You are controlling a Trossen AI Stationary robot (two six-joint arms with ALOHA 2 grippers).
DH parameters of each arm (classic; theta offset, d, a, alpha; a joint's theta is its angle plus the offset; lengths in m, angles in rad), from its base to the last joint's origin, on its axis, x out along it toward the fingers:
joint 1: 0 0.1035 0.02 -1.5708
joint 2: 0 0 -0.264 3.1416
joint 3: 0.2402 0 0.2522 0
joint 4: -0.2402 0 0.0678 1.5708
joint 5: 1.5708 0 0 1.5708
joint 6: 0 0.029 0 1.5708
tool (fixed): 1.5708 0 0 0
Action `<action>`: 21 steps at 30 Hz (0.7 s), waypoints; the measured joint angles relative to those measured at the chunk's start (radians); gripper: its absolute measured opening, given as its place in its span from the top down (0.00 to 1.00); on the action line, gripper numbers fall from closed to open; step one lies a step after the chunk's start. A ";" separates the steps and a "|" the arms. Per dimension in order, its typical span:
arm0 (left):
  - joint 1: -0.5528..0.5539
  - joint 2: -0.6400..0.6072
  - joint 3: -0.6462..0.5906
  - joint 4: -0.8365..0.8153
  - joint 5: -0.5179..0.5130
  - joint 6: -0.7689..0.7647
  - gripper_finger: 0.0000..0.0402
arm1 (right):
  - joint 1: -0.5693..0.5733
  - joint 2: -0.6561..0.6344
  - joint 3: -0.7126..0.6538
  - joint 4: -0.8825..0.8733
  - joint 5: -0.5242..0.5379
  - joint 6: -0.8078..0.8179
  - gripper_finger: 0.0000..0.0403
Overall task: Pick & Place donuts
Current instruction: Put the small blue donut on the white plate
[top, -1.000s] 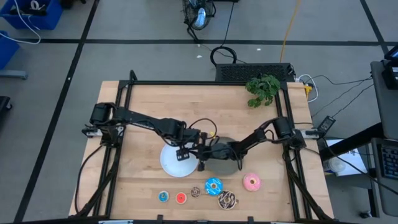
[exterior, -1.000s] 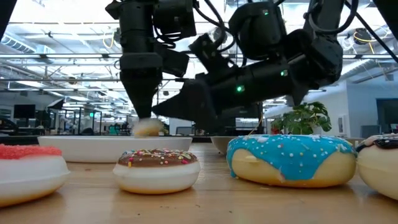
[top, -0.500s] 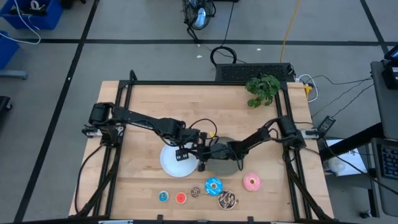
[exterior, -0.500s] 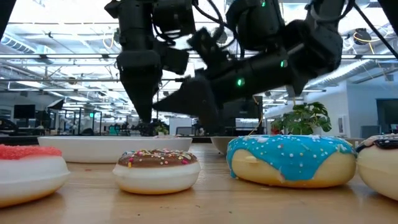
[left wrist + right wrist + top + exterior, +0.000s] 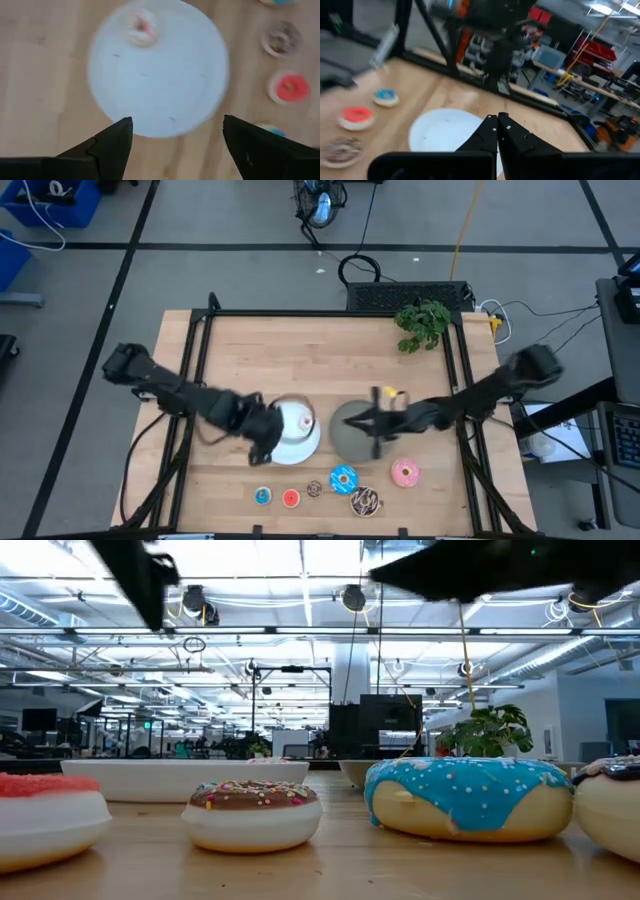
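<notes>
The tiny pale pink donut [image 5: 304, 420] [image 5: 141, 26] lies flat on the white plate [image 5: 290, 442]. Along the near edge sit the tiny blue [image 5: 263, 496], red [image 5: 291, 498] and brown [image 5: 314, 489] donuts. Beside them are the larger blue-iced [image 5: 343, 478], chocolate sprinkled [image 5: 364, 501] and pink [image 5: 405, 472] ones. My left gripper [image 5: 262, 444] [image 5: 175, 132] hovers open over the white plate's near-left rim, holding nothing. My right gripper [image 5: 375, 423] [image 5: 497, 121] is shut and empty above the grey plate [image 5: 350, 442].
A green plant [image 5: 422, 323] stands at the far right of the table. The black frame rails [image 5: 195, 360] run along both sides. In the low view the red [image 5: 40, 810], brown [image 5: 253, 810] and blue-iced [image 5: 465, 795] donuts fill the foreground. Both arms show only along the top edge.
The pale pink donut, held at my left gripper's fingertips over the white plate a second ago, now lies on that plate. My left gripper has let go, risen and swung toward the table's left and near edges. My right gripper has risen and drawn back toward the right edge.
</notes>
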 joint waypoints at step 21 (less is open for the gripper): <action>-0.267 0.289 -0.010 0.087 0.077 -0.237 0.24 | 0.005 -0.762 -0.442 -0.078 0.003 0.090 1.00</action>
